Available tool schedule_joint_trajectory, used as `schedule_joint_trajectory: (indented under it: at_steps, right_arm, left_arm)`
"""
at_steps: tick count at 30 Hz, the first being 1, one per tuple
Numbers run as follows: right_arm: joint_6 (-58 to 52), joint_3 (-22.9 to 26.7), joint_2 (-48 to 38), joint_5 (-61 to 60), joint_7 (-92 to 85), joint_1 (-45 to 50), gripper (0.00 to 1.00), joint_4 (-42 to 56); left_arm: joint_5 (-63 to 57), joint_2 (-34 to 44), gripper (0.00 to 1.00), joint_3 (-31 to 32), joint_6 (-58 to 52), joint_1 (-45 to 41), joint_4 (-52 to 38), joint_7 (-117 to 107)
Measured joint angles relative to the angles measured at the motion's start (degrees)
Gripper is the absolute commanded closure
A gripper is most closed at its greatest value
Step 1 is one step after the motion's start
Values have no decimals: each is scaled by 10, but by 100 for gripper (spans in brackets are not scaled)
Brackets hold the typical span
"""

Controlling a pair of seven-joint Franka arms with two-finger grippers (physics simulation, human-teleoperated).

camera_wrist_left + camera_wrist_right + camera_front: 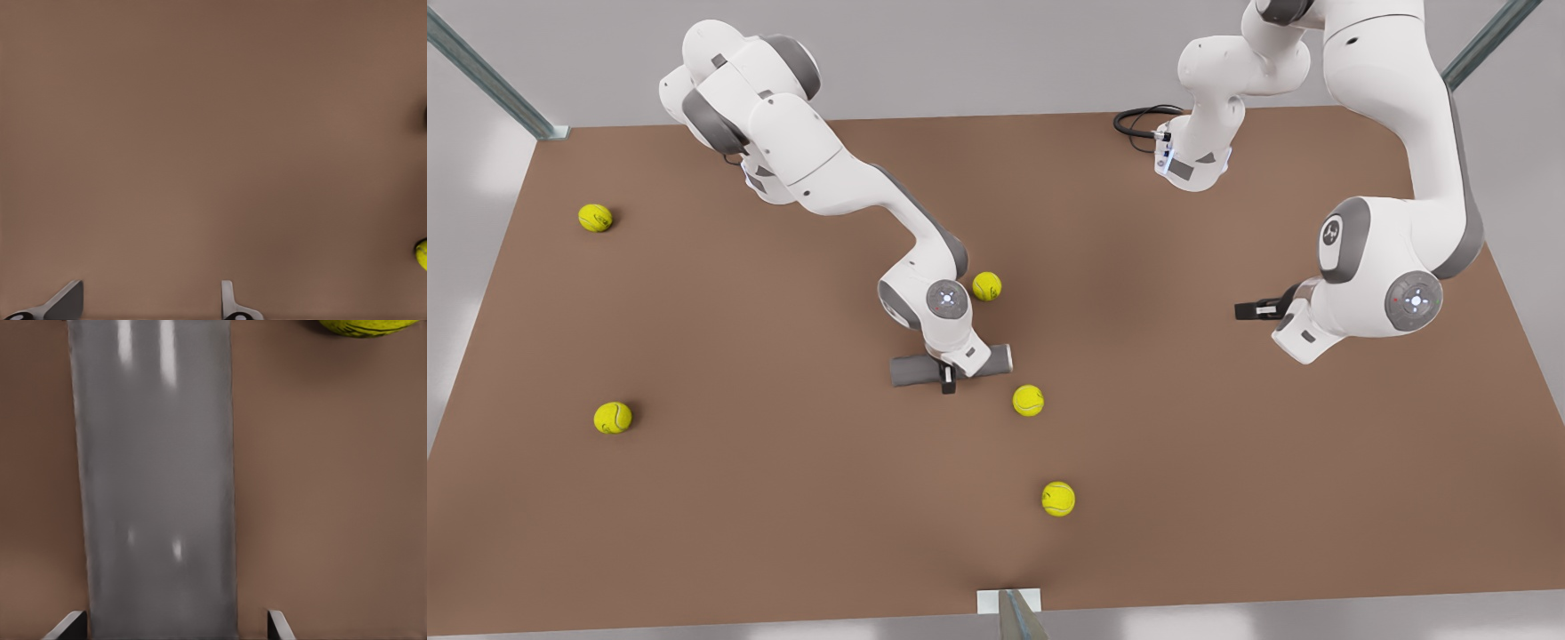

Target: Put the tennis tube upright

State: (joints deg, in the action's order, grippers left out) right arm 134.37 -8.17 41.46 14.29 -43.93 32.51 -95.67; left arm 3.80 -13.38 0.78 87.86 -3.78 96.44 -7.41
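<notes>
The tennis tube (pixel 911 371) lies on its side on the brown table (pixel 783 498), near the middle. It is a dark-grey cylinder with its lighter rim toward the front view's right. My right gripper (pixel 949 380) is down over its middle, open, with one finger on each side. In the right wrist view the tennis tube (pixel 157 487) runs lengthwise between the fingertips (pixel 279 625) of the right gripper (pixel 173 630), and a small gap shows on one side. My left gripper (pixel 1249 309) hangs open above bare table at the front view's right. The left gripper (pixel 147 308) has nothing between its fingers.
Several yellow tennis balls lie around. One ball (pixel 986 286) is just behind the tube, one (pixel 1028 400) just in front of its rim end, another (pixel 1058 499) nearer the front edge. Two more (pixel 595 218) (pixel 613 417) lie far on the front view's left.
</notes>
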Motion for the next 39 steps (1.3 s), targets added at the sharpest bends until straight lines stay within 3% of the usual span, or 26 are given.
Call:
schedule_joint_trajectory:
  at_steps: [4,11,13,14,17,20,22,24,26,31,39]
  right_arm:
    - [-3,-8,-2,-3,8,-2,0,0]
    - [-70,-91,-84,-5,14,-89,0,-3]
    - [-129,-94,-119,-7,16,-110,0,60]
    - [-172,-82,-128,-6,23,-120,0,113]
    - [-282,14,-150,-7,71,-141,0,210]
    - [-357,41,-233,-8,119,-147,0,231]
    - [-400,20,-307,-10,149,-170,0,218]
    - [-433,-44,-369,-26,182,-260,0,157]
    - [-456,-64,-393,-40,213,-322,0,114]
    - [-492,-60,-366,-51,275,-387,0,101]
    - [-512,-52,-362,-55,344,-344,0,97]
  left_arm:
    - [100,-59,0,18,37,4,22,-1]
    - [299,-163,0,144,176,3,21,-2]
    - [334,-203,0,179,229,4,1,8]
    - [345,-222,0,189,251,2,-20,13]
    - [365,-251,0,200,304,-14,-52,27]
    - [372,-291,0,227,366,-23,-62,42]
    - [373,-314,0,233,399,-25,-66,51]
    - [375,-332,0,244,429,-27,-70,59]
    - [377,-340,0,250,452,-34,-72,66]
    - [378,-300,0,298,497,-12,21,73]
    - [378,-329,0,351,605,5,57,82]
